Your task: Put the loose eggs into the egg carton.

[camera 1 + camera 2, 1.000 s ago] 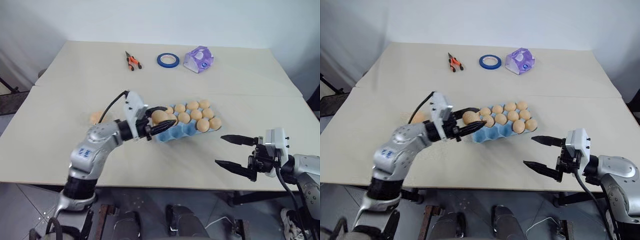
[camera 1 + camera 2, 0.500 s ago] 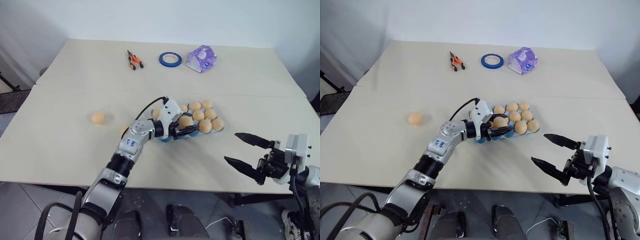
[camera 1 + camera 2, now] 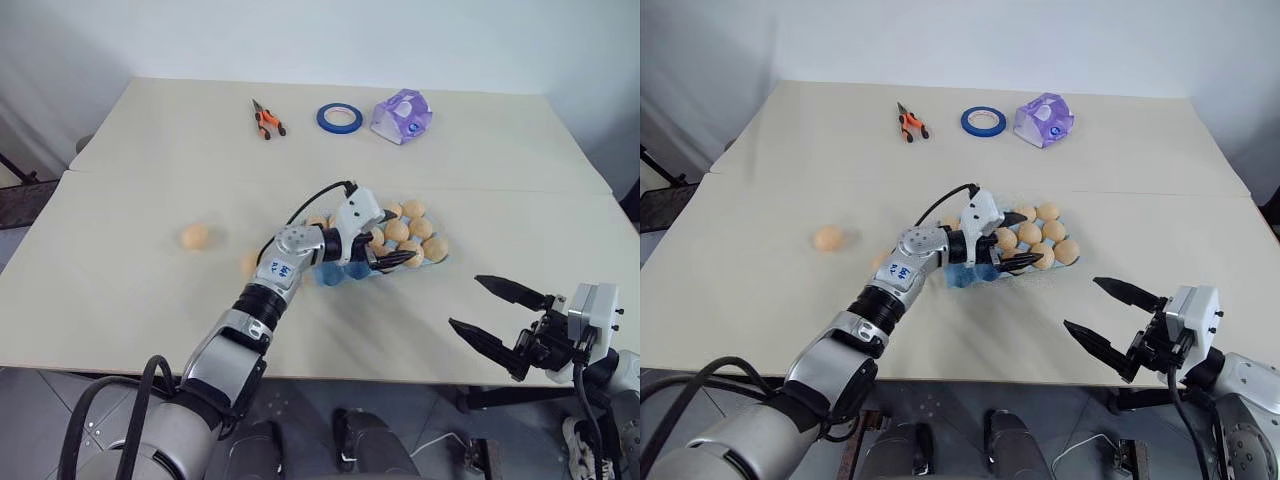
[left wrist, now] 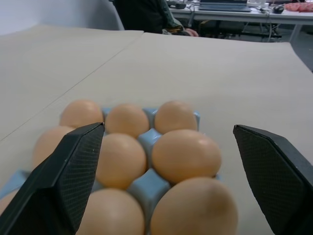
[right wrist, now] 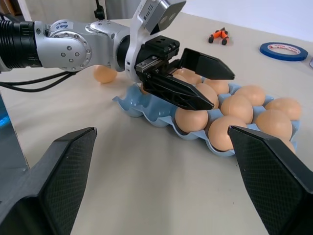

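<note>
Beige table: blue egg carton at centre, mostly filled. Left gripper over carton, jaws spread, empty. Right gripper at near right, jaws wide, empty. Loose egg on table well left of carton; second egg beside left forearm. Left arm nearer both.

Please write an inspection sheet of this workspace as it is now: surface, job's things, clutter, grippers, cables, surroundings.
Surface: pale table, a seam across it.
Job's things: blue egg carton holding many eggs; loose egg on the table to its left, another egg behind the left arm.
Clutter: orange pliers, blue tape roll, purple-white packet at the far edge.
Grippers: left gripper over the carton, jaws open, empty; right gripper jaws open, empty, apart from the carton.
Cables: black cable on the left wrist.
Surroundings: white wall; desks beyond, in left wrist view.
</note>
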